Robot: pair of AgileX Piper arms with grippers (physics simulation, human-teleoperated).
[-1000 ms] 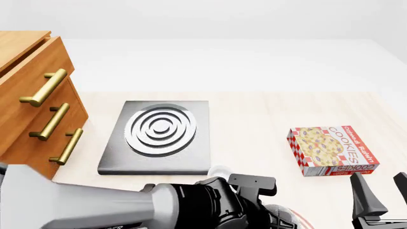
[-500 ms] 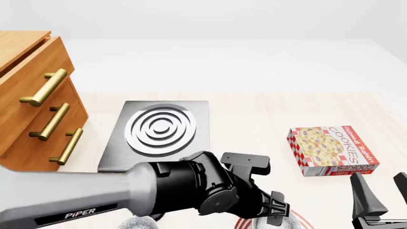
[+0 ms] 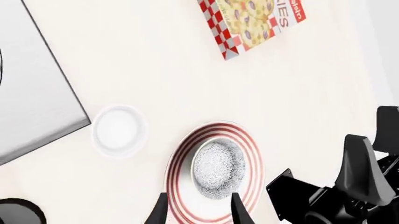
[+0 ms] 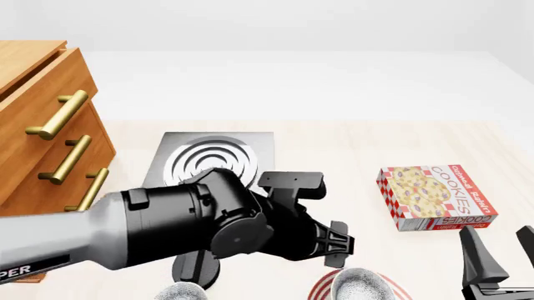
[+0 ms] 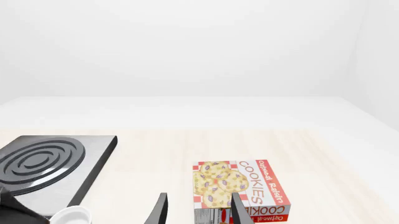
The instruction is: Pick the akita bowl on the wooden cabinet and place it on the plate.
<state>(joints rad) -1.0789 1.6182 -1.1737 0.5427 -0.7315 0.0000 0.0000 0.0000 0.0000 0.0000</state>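
The akita bowl (image 3: 218, 169) (image 4: 361, 286), grey-white and speckled, sits upright inside the plate (image 3: 181, 186) (image 4: 321, 289), which has red rings and lies at the table's near edge. My left gripper (image 3: 198, 212) hovers above them, open and holding nothing. In the front view the bulky left arm (image 4: 242, 231) hangs over the stove's near edge and hides its own fingers. Low at the right, my right gripper (image 4: 501, 256) (image 5: 198, 212) is open and empty. The wooden cabinet (image 4: 42, 125) stands at the far left, with nothing showing on the visible part of its top.
A grey stove slab (image 4: 209, 156) (image 5: 50, 163) lies in the middle. A small white ramekin (image 3: 119, 130) (image 5: 72, 215) sits between it and the plate. The cookies box (image 4: 436, 197) (image 5: 240, 189) lies at the right. A speckled round thing (image 4: 179, 292) shows at the bottom edge.
My left arm has risen from the plate and drawn back toward the stove. The bowl, covered by the gripper before, now stands free on the plate. The right gripper has not moved.
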